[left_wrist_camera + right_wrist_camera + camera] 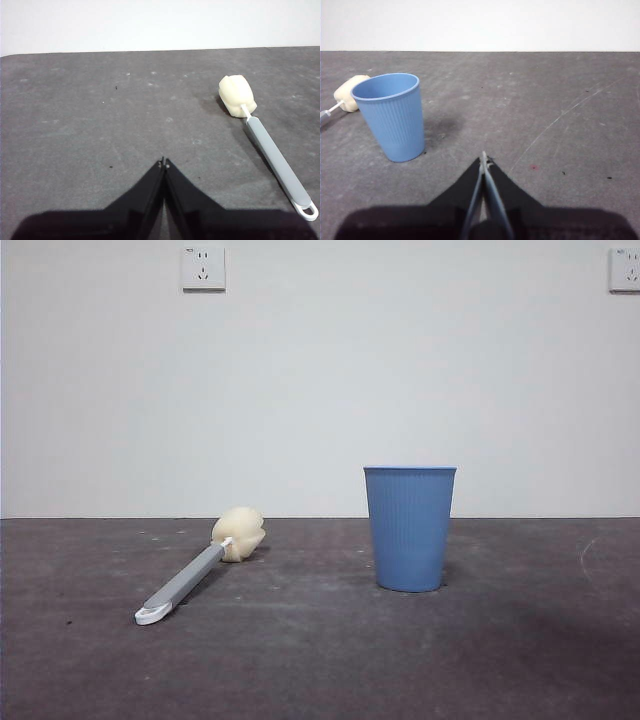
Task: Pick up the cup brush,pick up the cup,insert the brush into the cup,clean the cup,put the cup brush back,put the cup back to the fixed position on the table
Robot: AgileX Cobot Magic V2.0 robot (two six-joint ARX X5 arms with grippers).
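The left gripper hangs over bare table with its 2 black jaws pressed together at the tips, holding nothing, and the cup brush lies apart from it on the surface. The right gripper is likewise closed to a thin seam and empty, with the cup standing near it but not touching. In the front view neither arm shows. The cup brush lies flat on the table, its cream-yellow, lumpy sponge head toward the far edge by the wall and its slim grey handle running toward the near edge, ending in a small white loop. The cup stands upright and mouth-up, well apart from the brush; it is a blue plastic tumbler with fine vertical ribs, tapering to a narrower base, and its inside looks empty. 2 white wall sockets sit high on the pale wall behind.
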